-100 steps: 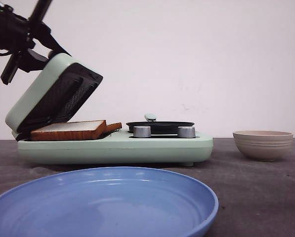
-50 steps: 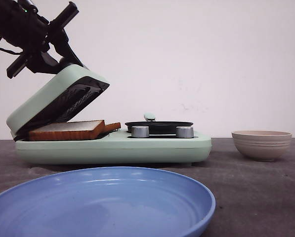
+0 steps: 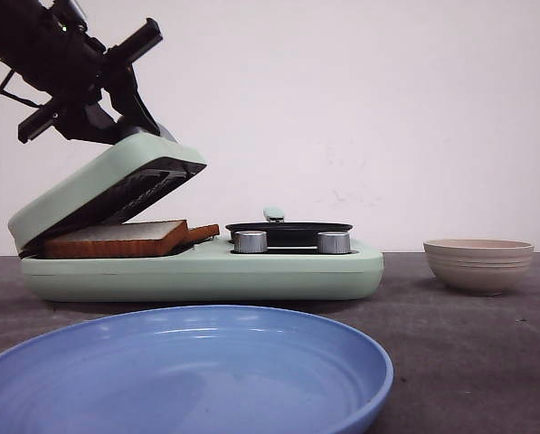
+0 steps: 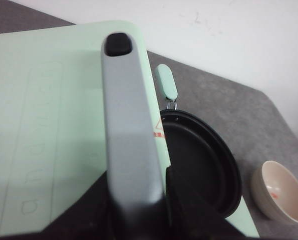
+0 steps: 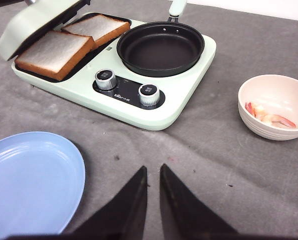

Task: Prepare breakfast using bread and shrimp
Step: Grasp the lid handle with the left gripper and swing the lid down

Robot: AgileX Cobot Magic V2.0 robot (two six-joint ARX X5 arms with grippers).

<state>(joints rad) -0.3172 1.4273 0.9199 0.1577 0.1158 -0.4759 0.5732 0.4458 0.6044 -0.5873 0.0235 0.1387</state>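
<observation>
The left gripper (image 3: 129, 113) seems clenched on the lid handle (image 4: 129, 130), lid (image 3: 102, 185) half lowered over the bread (image 5: 56, 50). The right gripper (image 5: 151, 182) hovers, jaws nearly closed, empty; shrimp (image 5: 268, 117) lie in the bowl (image 5: 276, 132).

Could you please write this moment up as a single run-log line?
left gripper: on lid handle, lid half-lowered | bread: on grill plate | shrimp: in bowl | right gripper: idle above table

We see the hinged mint-green lid (image 3: 102, 185) of the sandwich maker tipped lower than a second ago, closer over the two thick white bread slices (image 3: 125, 239), the black left gripper (image 3: 98, 90) descended with it, gripping its grey handle (image 4: 129, 125)
</observation>
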